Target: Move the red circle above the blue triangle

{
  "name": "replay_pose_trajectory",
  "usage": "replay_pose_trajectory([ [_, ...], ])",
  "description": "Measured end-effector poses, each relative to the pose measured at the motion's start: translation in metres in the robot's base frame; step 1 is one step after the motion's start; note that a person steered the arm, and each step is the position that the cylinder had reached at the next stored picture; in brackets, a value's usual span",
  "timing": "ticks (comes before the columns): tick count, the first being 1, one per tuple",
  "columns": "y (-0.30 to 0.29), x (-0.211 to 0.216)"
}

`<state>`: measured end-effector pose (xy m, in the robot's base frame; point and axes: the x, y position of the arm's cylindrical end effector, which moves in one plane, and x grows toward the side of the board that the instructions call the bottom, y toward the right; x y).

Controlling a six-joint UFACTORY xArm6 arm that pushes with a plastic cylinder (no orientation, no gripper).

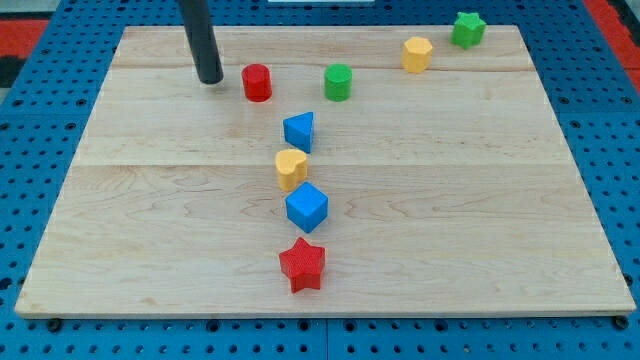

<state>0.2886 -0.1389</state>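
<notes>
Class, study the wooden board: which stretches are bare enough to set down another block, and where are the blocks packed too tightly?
Bare: the view's left, below my tip and left of the column; the view's right, below the yellow hexagon and green star. Crowded: the central column of blue triangle, yellow heart, blue cube, red star, and the top row with red circle and green circle.

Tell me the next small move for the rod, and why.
Probably slide my tip toward the view's right into the red circle. The tip sits just off the circle's left side, and the blue triangle lies below and to the right of it. A short rightward push should bring the circle above the triangle; stop before the green cylinder.
</notes>
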Motion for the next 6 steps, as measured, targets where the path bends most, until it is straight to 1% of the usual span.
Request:
replay_pose_trajectory([
  [1,0.043,-0.001],
  [2,0.080,0.028],
  [3,0.105,0.043],
  [5,0.106,0.010],
  [6,0.151,0.012],
])
